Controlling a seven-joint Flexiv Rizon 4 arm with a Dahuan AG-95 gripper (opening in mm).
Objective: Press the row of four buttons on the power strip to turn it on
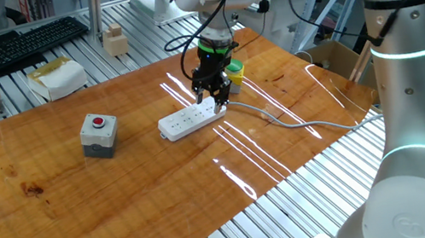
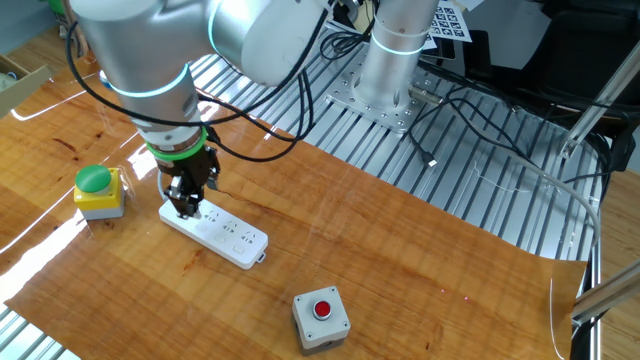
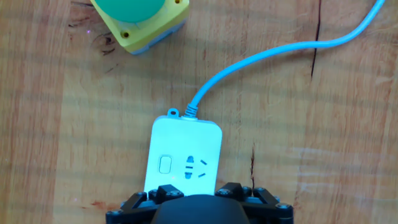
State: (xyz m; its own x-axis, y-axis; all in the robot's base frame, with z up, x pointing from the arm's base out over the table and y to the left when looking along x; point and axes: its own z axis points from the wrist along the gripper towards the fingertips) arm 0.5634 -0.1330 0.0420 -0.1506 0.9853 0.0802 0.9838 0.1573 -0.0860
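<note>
The white power strip (image 1: pixel 191 120) (image 2: pixel 225 233) lies flat on the wooden table, and its grey cable (image 1: pixel 282 118) (image 3: pixel 267 56) trails off from one end. My gripper (image 1: pixel 216 97) (image 2: pixel 186 208) points straight down over that cable end, with its tips right at the strip's top face. I cannot tell whether they touch it. In the hand view the strip (image 3: pixel 185 158) shows one small button (image 3: pixel 165 164) beside a socket. The gripper's black body (image 3: pixel 196 208) hides the other buttons. No view shows the fingertips clearly enough to judge a gap.
A yellow box with a green button (image 1: pixel 233 70) (image 2: pixel 97 190) (image 3: pixel 140 18) stands just past the strip's cable end, close to the gripper. A grey box with a red button (image 1: pixel 99 134) (image 2: pixel 321 318) sits beyond the strip's other end. A white box (image 1: pixel 57 77) rests off the table's far edge.
</note>
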